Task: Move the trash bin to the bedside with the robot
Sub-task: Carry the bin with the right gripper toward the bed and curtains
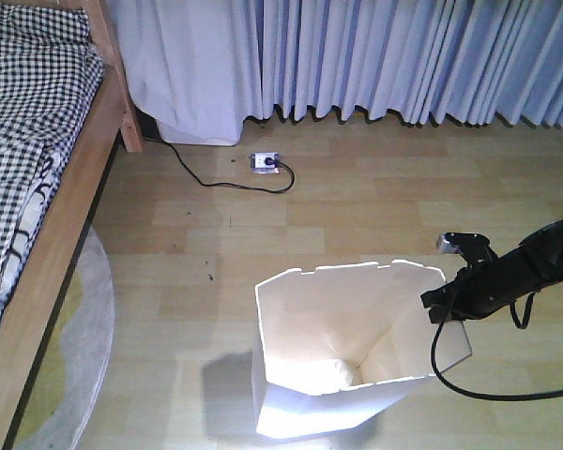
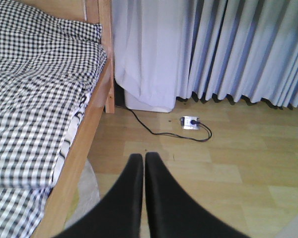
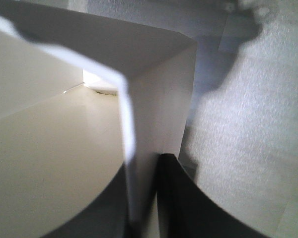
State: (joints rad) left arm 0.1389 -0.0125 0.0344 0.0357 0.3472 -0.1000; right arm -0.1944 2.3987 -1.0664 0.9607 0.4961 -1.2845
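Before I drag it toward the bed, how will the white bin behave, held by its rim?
The bin looks nearly empty and thin-walled, so it is probably light. The right gripper pinches one wall only, which may flex. It narrows downward, so a jerk might tip it.

Fig.: pale blue curtains [image 1: 403,56] hung at rear; socket block [image 1: 265,163] w/ black cable [image 1: 200,181] laid on wood floor [image 1: 357,220]; round rug [image 1: 86,328] seen at left.

You look across a light wood-plank floor [image 1: 375,197] that runs back to pale blue-grey pleated curtains [image 1: 403,56] hanging down to it. A white socket block [image 1: 264,164] lies on the planks near them, with its black cable [image 1: 202,180] trailing left. A round pale rug [image 1: 80,366] lies at your lower left. Daylight glares off the floor.
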